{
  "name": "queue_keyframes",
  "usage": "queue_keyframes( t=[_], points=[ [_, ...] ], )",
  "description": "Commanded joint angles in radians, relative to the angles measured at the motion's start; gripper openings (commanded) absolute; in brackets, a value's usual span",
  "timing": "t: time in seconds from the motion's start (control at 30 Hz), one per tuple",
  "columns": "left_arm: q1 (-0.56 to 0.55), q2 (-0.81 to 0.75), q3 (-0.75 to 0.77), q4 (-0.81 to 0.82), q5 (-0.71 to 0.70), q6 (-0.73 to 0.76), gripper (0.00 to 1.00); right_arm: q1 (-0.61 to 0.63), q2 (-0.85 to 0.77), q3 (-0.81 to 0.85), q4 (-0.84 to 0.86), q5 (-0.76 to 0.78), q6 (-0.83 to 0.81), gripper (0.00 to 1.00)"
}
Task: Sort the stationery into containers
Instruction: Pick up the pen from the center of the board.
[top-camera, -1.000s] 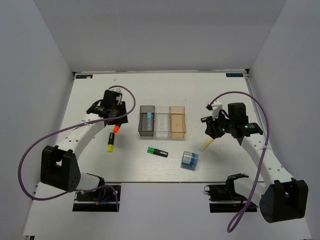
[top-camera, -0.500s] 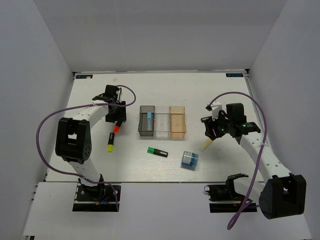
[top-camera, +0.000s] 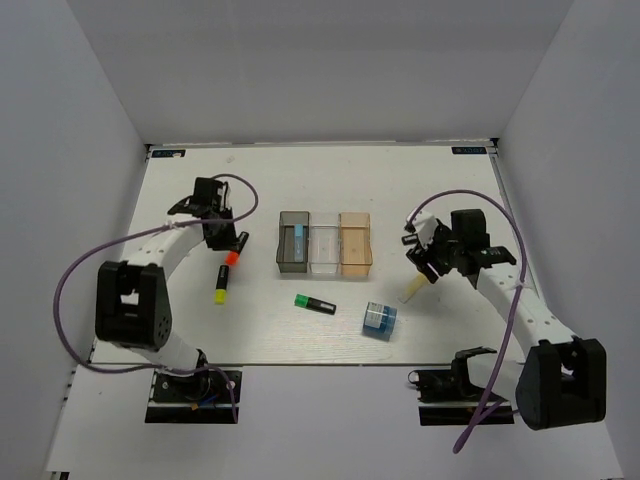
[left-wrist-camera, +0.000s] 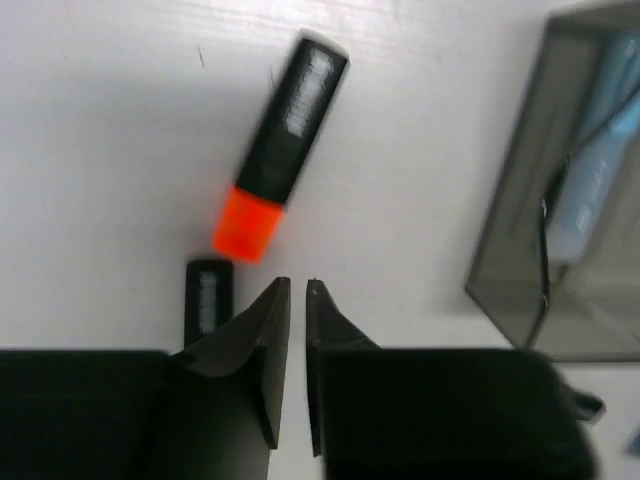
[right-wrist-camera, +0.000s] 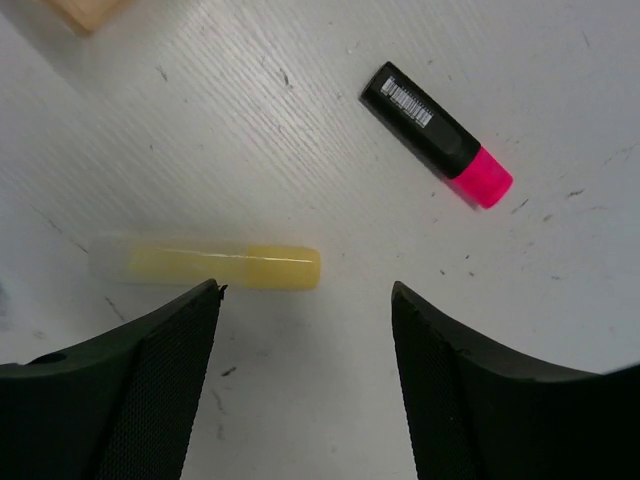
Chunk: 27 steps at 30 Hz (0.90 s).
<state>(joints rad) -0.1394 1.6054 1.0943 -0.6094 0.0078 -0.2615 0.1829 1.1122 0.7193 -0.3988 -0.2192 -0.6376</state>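
White table (top-camera: 450, 190), bins (top-camera: 326, 272) mid-table. My left gripper (left-wrist-camera: 297, 290) is nearly closed and empty, with the orange marker (left-wrist-camera: 285, 150) loose at 12 o'clock. My right gripper (right-wrist-camera: 305, 288) is spread wide and empty, probably to straddle the yellow stick (right-wrist-camera: 210, 265) at 10 o'clock. Pink marker (right-wrist-camera: 435, 135) at 1 o'clock.

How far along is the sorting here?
Done: one light blue stick lies in the dark grey bin. In hand: nothing; left gripper and open right gripper are both empty. Left to sort: orange-capped marker, yellow-capped marker, green-capped marker, pink-capped marker, pale yellow stick, blue block.
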Motion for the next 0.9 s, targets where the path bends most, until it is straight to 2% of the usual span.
queue_keyframes(
  t=[0.0,0.03,0.07,0.1,0.13,0.17,0.2,0.23,0.27,0.3,0.33,0.4,0.57,0.7,0.87],
  points=[
    [-0.002,-0.165,-0.100,-0.032,0.128,-0.097,0.20,-0.034,0.055,0.021,-0.032,-0.058,-0.351,0.72],
    [-0.011,-0.235,-0.115,-0.042,0.145,-0.099,0.13,-0.058,0.064,0.084,-0.157,-0.137,-0.473,0.72],
    [-0.023,-0.260,-0.128,-0.052,0.197,-0.078,0.13,-0.071,0.081,0.098,-0.278,-0.217,-0.642,0.72],
    [-0.029,-0.304,-0.155,-0.070,0.214,-0.065,0.15,-0.086,0.081,0.107,-0.326,-0.258,-0.835,0.72],
    [-0.040,-0.346,-0.160,-0.099,0.227,-0.042,0.33,-0.112,0.081,0.108,-0.369,-0.303,-0.922,0.73],
    [-0.067,-0.393,-0.166,-0.118,0.234,-0.032,0.41,-0.131,0.095,0.112,-0.383,-0.313,-0.991,0.73],
    [-0.075,-0.416,-0.207,-0.121,0.216,-0.018,0.46,-0.138,0.109,0.146,-0.393,-0.318,-1.128,0.73],
    [-0.089,-0.441,-0.226,-0.107,0.201,-0.015,0.52,-0.158,0.132,0.178,-0.446,-0.333,-1.164,0.73],
    [-0.091,-0.511,-0.266,-0.096,0.192,-0.012,0.61,-0.166,0.191,0.312,-0.562,-0.397,-1.201,0.73],
    [-0.091,-0.527,-0.293,-0.086,0.199,-0.013,0.61,-0.171,0.260,0.356,-0.628,-0.413,-1.340,0.73],
    [-0.092,-0.544,-0.306,-0.069,0.205,-0.013,0.62,-0.175,0.331,0.392,-0.799,-0.437,-1.381,0.73],
    [-0.091,-0.573,-0.324,-0.075,0.212,-0.004,0.62,-0.172,0.409,0.487,-0.877,-0.476,-1.509,0.70],
    [-0.089,-0.588,-0.333,-0.101,0.207,0.013,0.62,-0.149,0.469,0.425,-0.793,-0.467,-1.524,0.69],
    [-0.089,-0.607,-0.336,-0.095,0.215,0.015,0.63,-0.114,0.515,0.401,-0.799,-0.428,-1.568,0.67],
    [-0.088,-0.604,-0.337,-0.095,0.222,0.015,0.66,-0.071,0.537,0.344,-0.698,-0.390,-1.544,0.67]
  ],
)
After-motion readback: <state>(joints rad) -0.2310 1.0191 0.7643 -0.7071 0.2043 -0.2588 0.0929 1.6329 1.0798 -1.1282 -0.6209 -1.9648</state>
